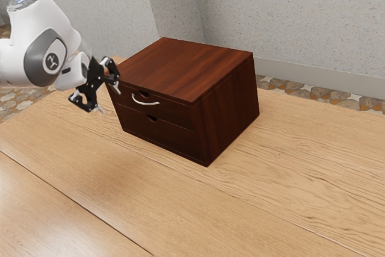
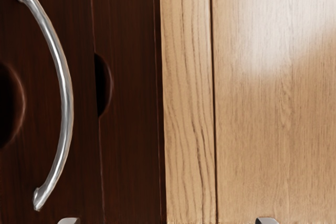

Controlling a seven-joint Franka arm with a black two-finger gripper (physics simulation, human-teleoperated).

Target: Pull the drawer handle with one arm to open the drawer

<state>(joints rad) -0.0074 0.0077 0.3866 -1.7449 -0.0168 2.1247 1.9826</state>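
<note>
Pincer spread wide, hovering just beside the silver handle of the top drawer, not touching it.

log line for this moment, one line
phase: pre-grasp | gripper: open, short of handle | top drawer: looks shut

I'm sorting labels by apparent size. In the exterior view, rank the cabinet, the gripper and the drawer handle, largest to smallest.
1. cabinet
2. gripper
3. drawer handle, clearly the smallest: a thin silver bar.
</note>
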